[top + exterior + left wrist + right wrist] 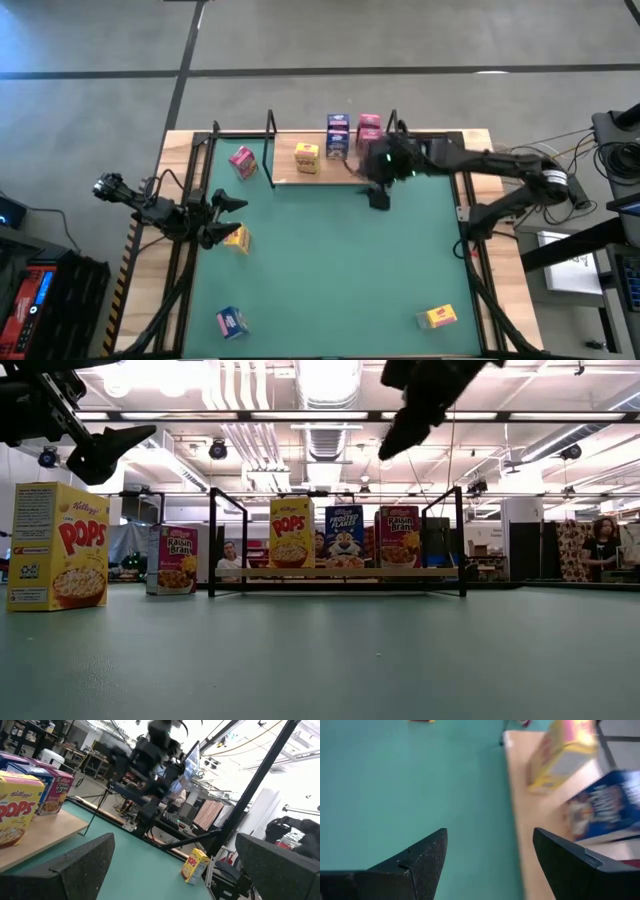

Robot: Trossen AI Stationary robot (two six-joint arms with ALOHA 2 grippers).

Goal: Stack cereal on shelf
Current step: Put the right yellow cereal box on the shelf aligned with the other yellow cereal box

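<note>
1. Right gripper (379, 196) over the mat by the shelf (285, 168) front edge; jaws parted, nothing between them.
2. Left gripper (228, 218) at the mat's left side, jaws wide, empty, beside a yellow Pops box (237, 238).
3. On the shelf: Pops (291, 533), Frosted Flakes (344, 537), Raisin Bran (398, 536); front Raisin Bran box partly hidden by the right arm.
4. Right wrist view blurred; labels unreadable.

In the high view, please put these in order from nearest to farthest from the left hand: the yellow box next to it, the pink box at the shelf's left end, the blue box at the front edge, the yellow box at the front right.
From the left hand:
1. Yellow box, right beside it on the mat.
2. Pink box, at the left end of the shelf.
3. Blue box, front left of the mat.
4. Yellow box at the front right, across the mat.
</note>
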